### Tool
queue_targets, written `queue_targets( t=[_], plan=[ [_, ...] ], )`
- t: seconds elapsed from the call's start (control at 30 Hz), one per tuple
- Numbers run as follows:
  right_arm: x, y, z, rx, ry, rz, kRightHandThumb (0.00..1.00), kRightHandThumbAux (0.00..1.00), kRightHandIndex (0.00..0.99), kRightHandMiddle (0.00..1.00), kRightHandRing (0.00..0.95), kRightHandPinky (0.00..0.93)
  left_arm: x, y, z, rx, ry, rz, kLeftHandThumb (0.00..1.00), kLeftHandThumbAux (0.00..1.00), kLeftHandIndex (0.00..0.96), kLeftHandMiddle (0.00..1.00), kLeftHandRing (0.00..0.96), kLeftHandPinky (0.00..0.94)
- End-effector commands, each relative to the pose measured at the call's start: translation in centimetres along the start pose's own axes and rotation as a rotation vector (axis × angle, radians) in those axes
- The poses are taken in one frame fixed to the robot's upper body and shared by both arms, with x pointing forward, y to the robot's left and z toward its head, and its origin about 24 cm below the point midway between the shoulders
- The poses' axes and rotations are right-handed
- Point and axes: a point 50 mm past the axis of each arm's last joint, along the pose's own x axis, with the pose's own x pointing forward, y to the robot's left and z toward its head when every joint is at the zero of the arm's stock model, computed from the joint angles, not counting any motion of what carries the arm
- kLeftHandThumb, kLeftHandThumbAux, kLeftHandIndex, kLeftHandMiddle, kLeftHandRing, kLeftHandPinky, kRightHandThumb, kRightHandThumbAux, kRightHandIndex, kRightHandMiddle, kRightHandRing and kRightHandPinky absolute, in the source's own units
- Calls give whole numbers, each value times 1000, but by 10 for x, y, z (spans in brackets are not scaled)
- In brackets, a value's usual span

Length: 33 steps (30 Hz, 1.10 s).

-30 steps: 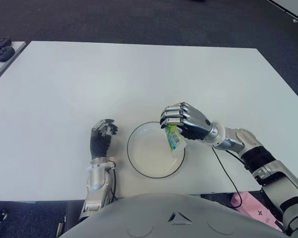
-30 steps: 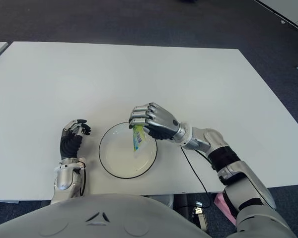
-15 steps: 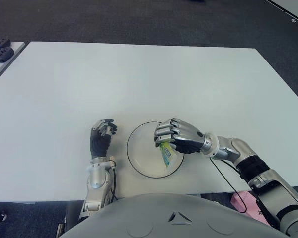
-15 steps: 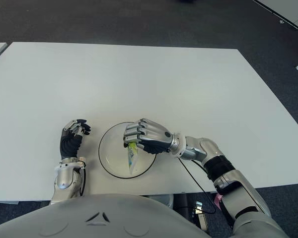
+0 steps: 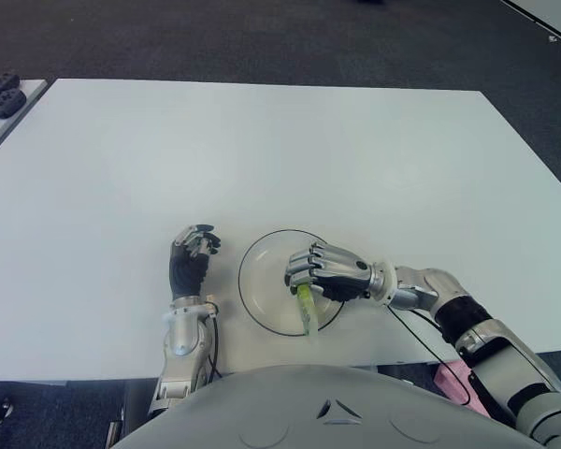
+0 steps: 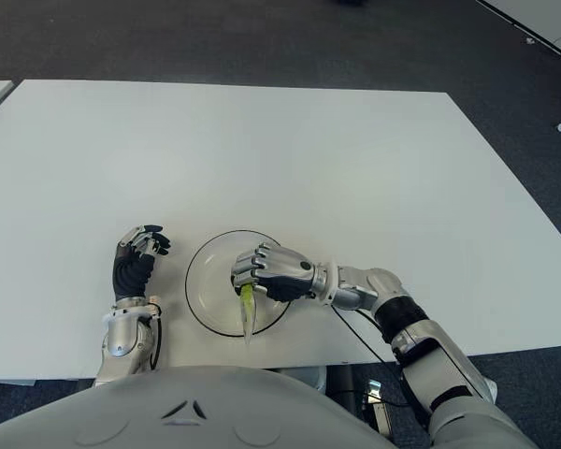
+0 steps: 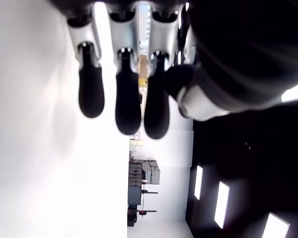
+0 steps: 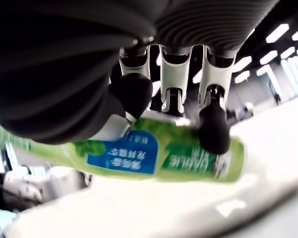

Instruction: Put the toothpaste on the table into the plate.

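My right hand (image 5: 320,275) is low over the plate (image 5: 258,283), a shallow white dish with a dark rim near the table's front edge. Its fingers are curled around a green toothpaste tube (image 5: 306,310), which points toward me and hangs past the plate's near rim. The right wrist view shows the tube (image 8: 174,155) pinched between thumb and fingers (image 8: 213,130), with a blue label on it. My left hand (image 5: 191,259) shows to the left of the plate, fingers loosely curled and holding nothing.
The white table (image 5: 262,150) stretches far behind the plate. Dark objects (image 5: 0,94) lie on a second table at the far left. Dark carpet surrounds the tables. A black cable (image 5: 416,337) runs along my right forearm.
My right hand has dropped lower and drawn toward the plate's front with the tube, which has turned from hanging over the right rim to pointing at me. The left hand has stayed put.
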Motion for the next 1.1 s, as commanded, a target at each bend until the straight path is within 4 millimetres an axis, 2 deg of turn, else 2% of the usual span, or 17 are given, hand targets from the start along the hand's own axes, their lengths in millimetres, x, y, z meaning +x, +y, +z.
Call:
queue_targets(
  t=[0.03, 0.67, 1.03, 1.1],
  plan=[
    [0, 3, -6, -21, 23, 30, 1000, 663, 495, 463, 441, 475, -4, -10, -10, -50, 55, 2, 703, 717, 430, 570, 563, 541],
    [-5, 29, -27, -85, 113, 161, 1000, 666, 482, 480, 462, 408, -6, -8, -10, -48, 46, 8, 703, 717, 430, 570, 564, 541],
    [-3, 33, -32, -150, 91, 168, 1000, 662, 425, 509, 490, 458, -8, -7, -10, -43, 54, 11, 702, 718, 430, 572, 566, 546],
    [-2, 33, -32, -157, 89, 160, 1000, 666, 426, 467, 474, 464, -8, -7, -10, -43, 56, 10, 702, 719, 430, 571, 565, 544]
  ],
)
